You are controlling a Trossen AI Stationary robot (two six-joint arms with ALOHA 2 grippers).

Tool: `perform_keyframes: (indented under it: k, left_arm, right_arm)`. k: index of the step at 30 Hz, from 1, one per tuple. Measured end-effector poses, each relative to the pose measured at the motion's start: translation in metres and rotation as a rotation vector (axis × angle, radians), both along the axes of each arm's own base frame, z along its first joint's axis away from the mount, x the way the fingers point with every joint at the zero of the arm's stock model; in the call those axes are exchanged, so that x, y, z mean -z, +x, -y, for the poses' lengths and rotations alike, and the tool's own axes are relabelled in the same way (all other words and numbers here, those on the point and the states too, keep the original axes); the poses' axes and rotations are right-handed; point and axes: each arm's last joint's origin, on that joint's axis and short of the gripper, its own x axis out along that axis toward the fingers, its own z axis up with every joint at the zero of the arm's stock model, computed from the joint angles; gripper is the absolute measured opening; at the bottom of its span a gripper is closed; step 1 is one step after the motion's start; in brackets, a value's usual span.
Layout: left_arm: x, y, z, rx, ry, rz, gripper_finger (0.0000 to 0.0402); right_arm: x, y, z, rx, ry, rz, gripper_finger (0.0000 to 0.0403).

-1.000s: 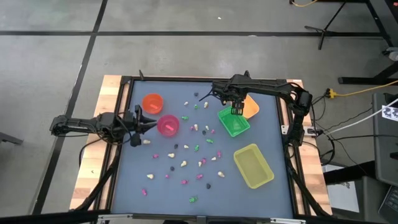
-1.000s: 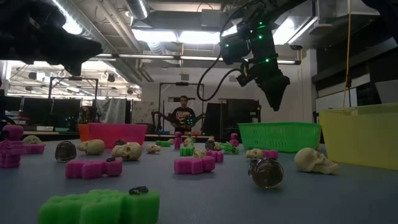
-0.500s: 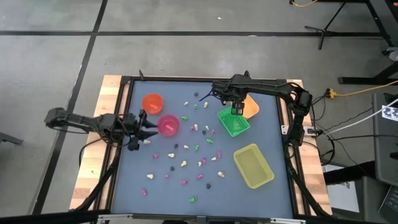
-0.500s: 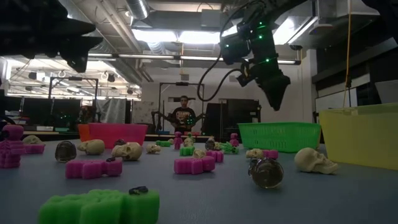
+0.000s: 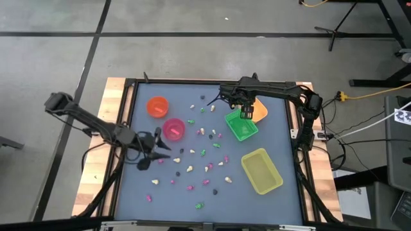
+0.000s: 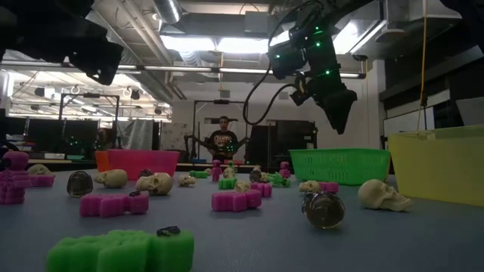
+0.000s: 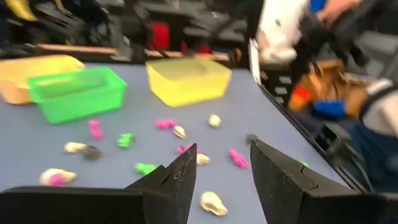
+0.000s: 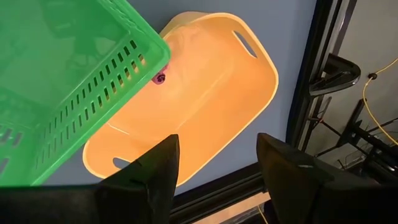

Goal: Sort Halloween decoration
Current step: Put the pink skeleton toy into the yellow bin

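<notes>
The Halloween trinkets [image 5: 192, 168], tiny pink, green, cream and dark pieces, lie scattered over the blue table's middle and near half; skulls and pink and green blocks [image 6: 234, 199] show close up in the low view. My left gripper [image 5: 156, 154] is open and hangs above the table near the pink cup [image 5: 173, 129], over the left end of the scatter; its wrist view looks past the open fingers [image 7: 221, 180] at several trinkets [image 7: 165, 123]. My right gripper [image 5: 246, 114] is open above the green tray [image 5: 242, 126], by its edge next to the orange tray [image 8: 211, 87]. One dark purple trinket [image 8: 160, 78] lies in the orange tray.
An orange cup [image 5: 157, 106] stands behind the pink cup. A yellow tray [image 5: 261, 170] sits at the right near side, tall in the low view [image 6: 442, 166]. The table's dark frame [image 5: 125, 115] rims the table. A person [image 6: 223, 140] stands in the room far behind.
My left gripper has swung away from the pink cup toward the table's near edge and a little to the right, turning as its arm stretched out over the trinkets. It stays open. No trinket has moved.
</notes>
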Motion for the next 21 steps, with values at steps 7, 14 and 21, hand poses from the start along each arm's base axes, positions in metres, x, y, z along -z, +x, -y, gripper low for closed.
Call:
perform_keyframes:
  k: [7,14,21]
  left_arm:
    - [0.010,0.020,0.034,0.099,0.004,-0.154,0.0135]
    - [0.021,0.033,0.061,0.124,0.009,-0.251,0.0135]
    - [0.032,0.040,0.080,0.155,0.055,-0.307,0.0135]
  right_arm:
    - [0.000,0.000,-0.001,0.004,0.023,0.009,0.0214]
    - [0.000,0.000,-0.001,0.005,0.024,0.010,0.0214]
    - [0.000,0.000,-0.001,0.004,0.024,0.010,0.0214]
